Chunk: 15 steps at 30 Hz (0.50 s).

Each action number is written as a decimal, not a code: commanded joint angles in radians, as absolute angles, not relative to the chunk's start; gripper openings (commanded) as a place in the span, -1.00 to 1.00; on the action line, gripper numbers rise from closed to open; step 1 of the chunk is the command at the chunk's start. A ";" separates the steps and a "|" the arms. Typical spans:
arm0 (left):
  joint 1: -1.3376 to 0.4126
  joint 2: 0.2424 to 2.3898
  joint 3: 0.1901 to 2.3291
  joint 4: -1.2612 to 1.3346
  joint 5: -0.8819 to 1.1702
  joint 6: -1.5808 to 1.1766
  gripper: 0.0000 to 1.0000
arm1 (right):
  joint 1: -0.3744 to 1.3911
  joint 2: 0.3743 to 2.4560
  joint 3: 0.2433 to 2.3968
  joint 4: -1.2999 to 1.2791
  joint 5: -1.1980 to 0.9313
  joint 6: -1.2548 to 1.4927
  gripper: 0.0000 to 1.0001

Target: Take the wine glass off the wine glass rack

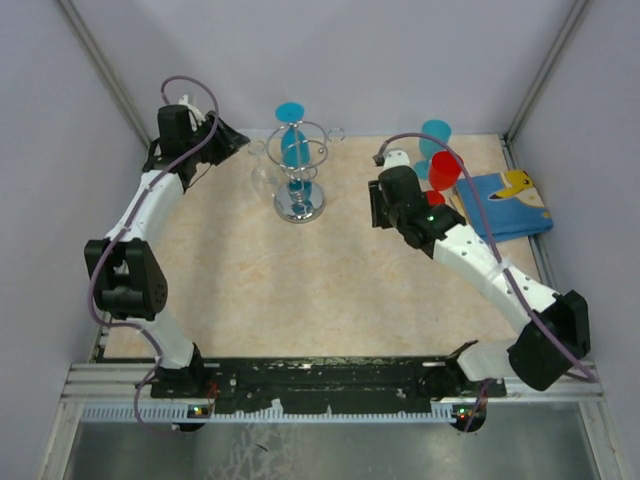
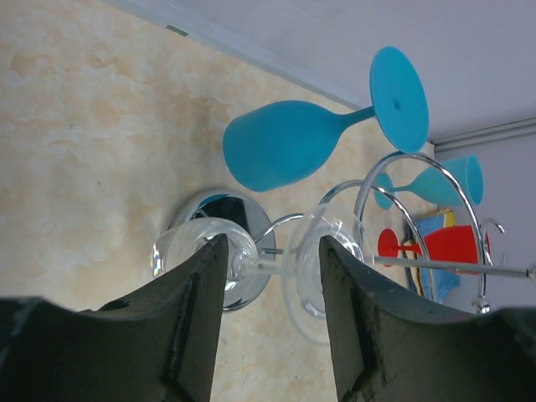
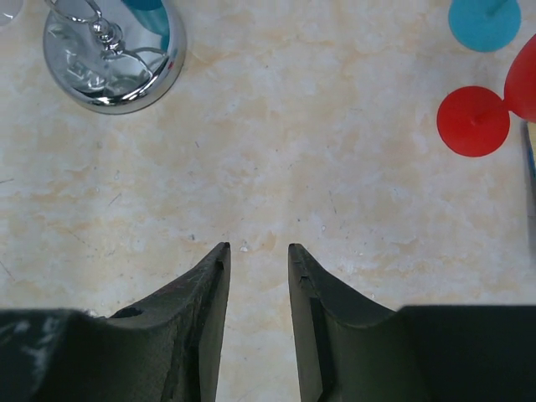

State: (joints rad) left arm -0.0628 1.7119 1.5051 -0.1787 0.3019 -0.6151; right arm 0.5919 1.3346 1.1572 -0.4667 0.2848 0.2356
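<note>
Reaches to worktop's far edge, left gripper (image 2: 270, 249) parted astride stem of wine glass (image 2: 289, 270). Hovers right gripper (image 3: 258, 251) parted, empty.

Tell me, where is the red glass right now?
In the top view the red glass stands at the far right of the table, just on the near side of the turquoise glass.

Bright even light, soft shadows, mirror glare on the wine glass rack (image 3: 113, 67), sharp focus
</note>
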 commanded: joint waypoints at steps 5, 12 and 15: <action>-0.057 1.801 1.597 -0.126 0.403 -0.685 -0.01 | 0.595 1.243 1.184 -0.453 0.356 0.201 -0.26; -0.057 1.804 1.568 -0.092 0.454 -0.727 -0.15 | 0.596 1.235 1.169 -0.449 0.400 0.190 -0.24; -0.057 1.789 1.552 -0.090 0.459 -0.733 -0.17 | 0.595 1.234 1.166 -0.444 0.406 0.189 -0.23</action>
